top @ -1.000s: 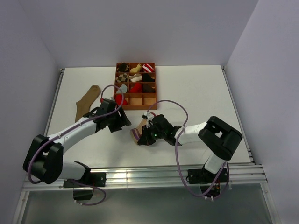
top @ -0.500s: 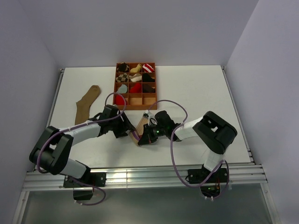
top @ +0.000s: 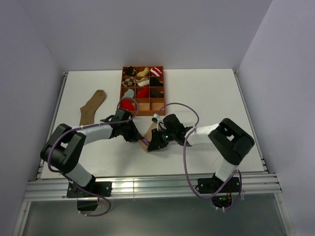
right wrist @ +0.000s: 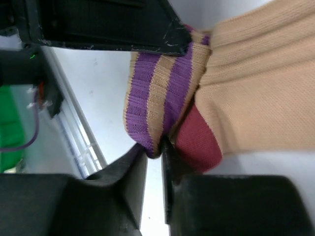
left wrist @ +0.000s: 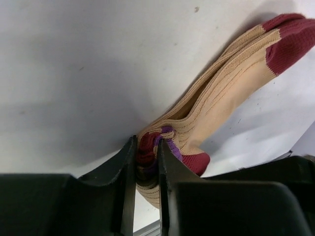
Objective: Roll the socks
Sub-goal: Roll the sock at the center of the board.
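Note:
A beige sock (top: 149,131) with maroon toe and heel and purple cuff stripes lies on the white table between both grippers. My left gripper (top: 140,136) is shut on the sock's bunched cuff end (left wrist: 147,158), and fabric fills the space between its fingers. My right gripper (top: 153,143) stands slightly open. The striped cuff edge (right wrist: 156,110) only touches its fingertips, and bare table shows through the gap. The toe (left wrist: 290,37) stretches away flat. A plain brown sock (top: 92,106) lies flat at the far left. A red sock (top: 128,104) sits by the tray's front left corner.
A brown wooden tray (top: 143,112) with a grid of compartments stands at the back centre, holding several small sock bundles. A metal rail (top: 157,186) runs along the table's near edge. Both arms meet low over the table's middle.
The left gripper moved right to the beige sock and closed on its cuff end. The right gripper, earlier shut on the sock, has parted its jaws a little.

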Action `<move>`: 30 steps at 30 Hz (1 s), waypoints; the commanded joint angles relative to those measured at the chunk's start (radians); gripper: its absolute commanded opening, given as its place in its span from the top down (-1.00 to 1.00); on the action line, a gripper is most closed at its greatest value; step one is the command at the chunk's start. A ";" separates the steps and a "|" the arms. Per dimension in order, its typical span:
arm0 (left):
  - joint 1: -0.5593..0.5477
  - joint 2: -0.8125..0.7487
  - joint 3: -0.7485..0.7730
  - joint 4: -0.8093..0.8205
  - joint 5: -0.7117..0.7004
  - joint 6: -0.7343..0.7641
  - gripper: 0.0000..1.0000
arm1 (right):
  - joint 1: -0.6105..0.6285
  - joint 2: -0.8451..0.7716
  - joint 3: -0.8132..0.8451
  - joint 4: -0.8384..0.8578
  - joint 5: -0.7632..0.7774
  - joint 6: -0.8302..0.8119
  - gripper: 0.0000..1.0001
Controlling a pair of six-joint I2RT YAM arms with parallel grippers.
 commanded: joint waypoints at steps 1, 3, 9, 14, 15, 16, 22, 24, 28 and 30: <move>-0.022 0.084 0.041 -0.159 -0.064 0.091 0.73 | 0.002 -0.114 0.046 -0.150 0.197 -0.090 0.42; -0.025 0.099 0.072 -0.215 -0.079 0.111 0.78 | 0.014 -0.180 0.059 -0.221 0.307 -0.130 0.21; -0.039 0.182 0.270 -0.416 -0.142 0.213 0.81 | 0.126 -0.319 0.117 -0.332 0.669 -0.225 -0.04; -0.045 0.234 0.368 -0.499 -0.162 0.257 0.82 | 0.264 -0.308 0.184 -0.401 0.873 -0.308 -0.17; -0.048 0.241 0.393 -0.509 -0.162 0.262 0.81 | 0.302 -0.294 0.197 -0.410 0.904 -0.317 -0.17; -0.049 0.256 0.404 -0.527 -0.164 0.268 0.82 | 0.323 -0.282 0.218 -0.414 0.966 -0.325 -0.18; -0.063 0.303 0.454 -0.570 -0.158 0.283 0.81 | 0.447 -0.171 0.286 -0.433 1.114 -0.357 -0.19; -0.066 0.311 0.462 -0.575 -0.156 0.285 0.81 | 0.468 -0.136 0.293 -0.427 1.142 -0.366 -0.20; -0.066 0.326 0.476 -0.585 -0.156 0.288 0.81 | 0.502 -0.070 0.309 -0.419 1.162 -0.371 -0.20; -0.068 0.333 0.486 -0.590 -0.156 0.289 0.81 | 0.516 -0.031 0.312 -0.415 1.173 -0.374 -0.20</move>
